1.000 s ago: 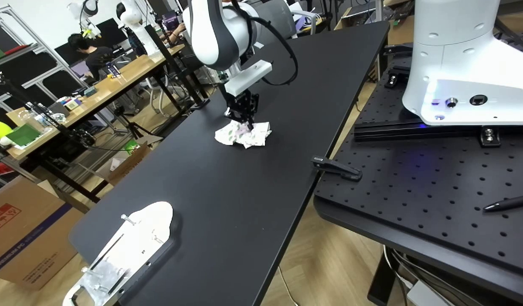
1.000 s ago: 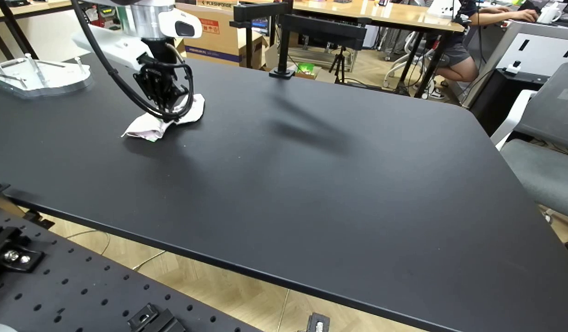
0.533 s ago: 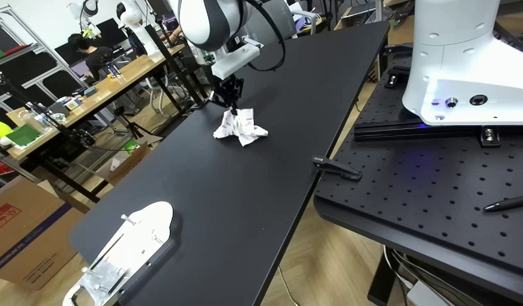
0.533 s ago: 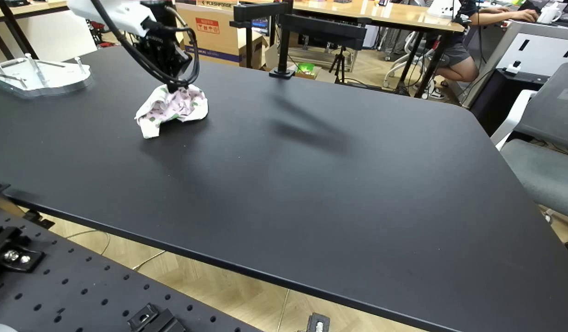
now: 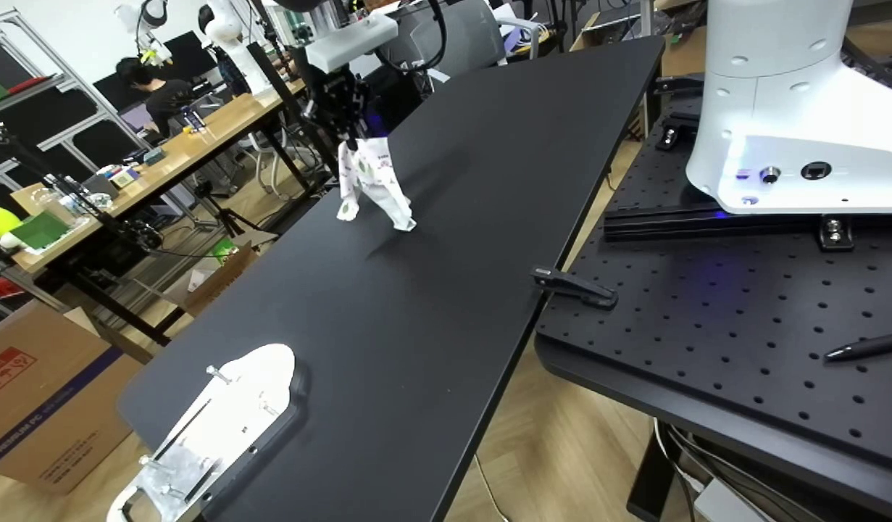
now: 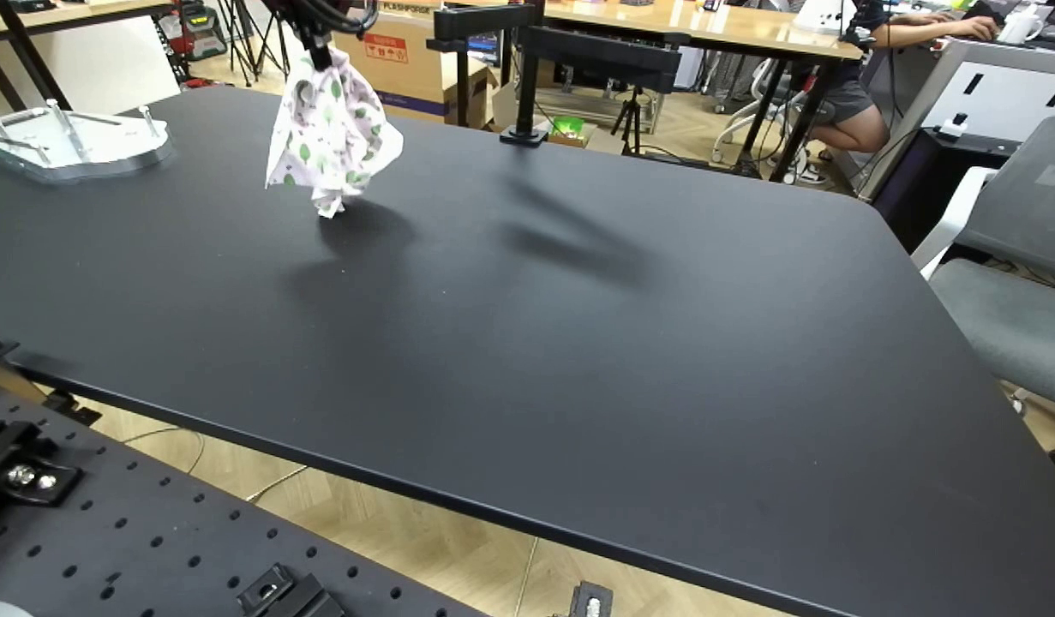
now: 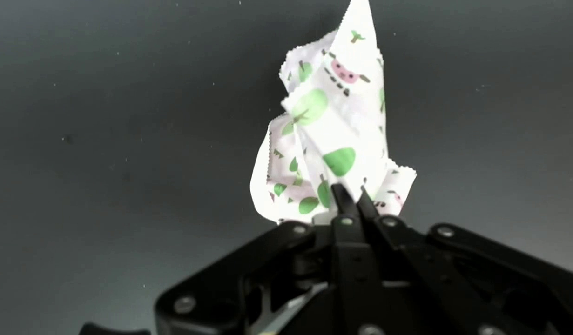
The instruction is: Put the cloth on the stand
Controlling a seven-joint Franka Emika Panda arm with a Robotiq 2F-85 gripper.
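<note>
Got the cloth (image 5: 373, 174) in my pinch, dangling over the far left of the black tabletop (image 5: 417, 312), both exterior views agree. White, green leaf shapes plus a pink animal face in the wrist view; crumpled, loose folds, shadow below. Can't tell if its lowest tip touches the tabletop. My gripper (image 7: 353, 195) points down, fingers (image 7: 343, 204) close together, cloth nipped between them.

The stand (image 5: 228, 409): white board, upright pegs, near left on the tabletop in an exterior view, well apart from the cloth. Far left in an exterior view, same stand (image 6: 111, 141), cloth to its right.

Right edge of the tabletop: black clip (image 5: 574, 288), just beside the perforated platform (image 5: 706, 312). On that platform, white robot base (image 5: 793, 109) farther, black pen-shaped thing (image 5: 867, 348) nearer. Cardboard box (image 5: 51, 406) near left, off the tabletop.

In an exterior view, black post (image 6: 527, 107) up from the far edge, right of the cloth. Gray chair (image 6: 1028, 206) at right. Wooden table (image 6: 767, 30) far; seated person (image 6: 866, 133) far right, head out of frame.
</note>
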